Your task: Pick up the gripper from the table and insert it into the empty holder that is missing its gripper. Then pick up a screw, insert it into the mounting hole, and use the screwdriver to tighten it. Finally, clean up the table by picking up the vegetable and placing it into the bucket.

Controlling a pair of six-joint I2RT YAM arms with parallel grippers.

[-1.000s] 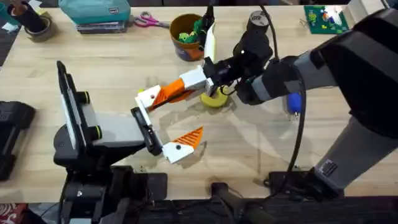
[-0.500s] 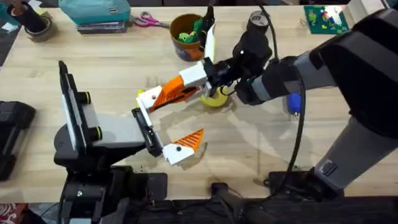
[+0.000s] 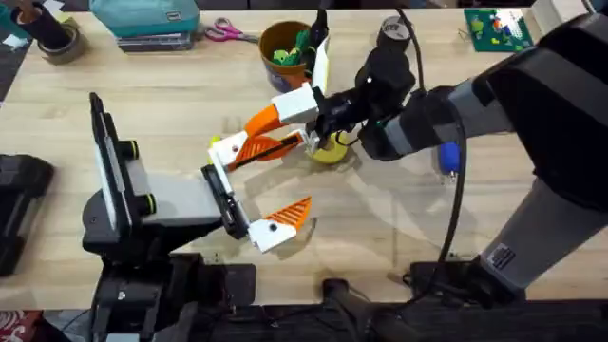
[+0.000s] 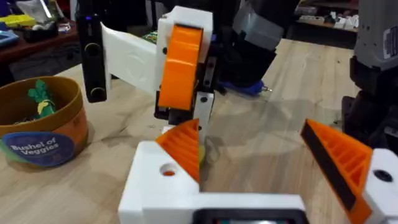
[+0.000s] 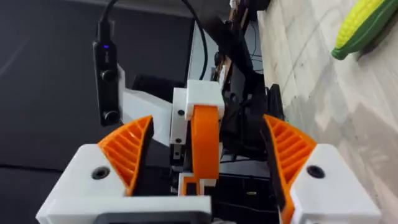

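Insertion step, near its end. The gripper [image 3: 258, 147] appears seated in the holder [image 3: 226, 152] of my left hand [image 4: 249, 140], which stands wide. My right hand [image 5: 207, 140] straddles it, pads wide, gripping nothing. Next I judge a screw is needed for the mounting hole [image 4: 168, 169]; the screwdriver [image 3: 449, 158] lies on the counter [image 3: 171, 114].

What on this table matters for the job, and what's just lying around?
Job: blue pen-shaped screwdriver, round orange-brown bucket, yellow toy corn.
Lying about: pink-handled scissors, teal box, dark tape roll.
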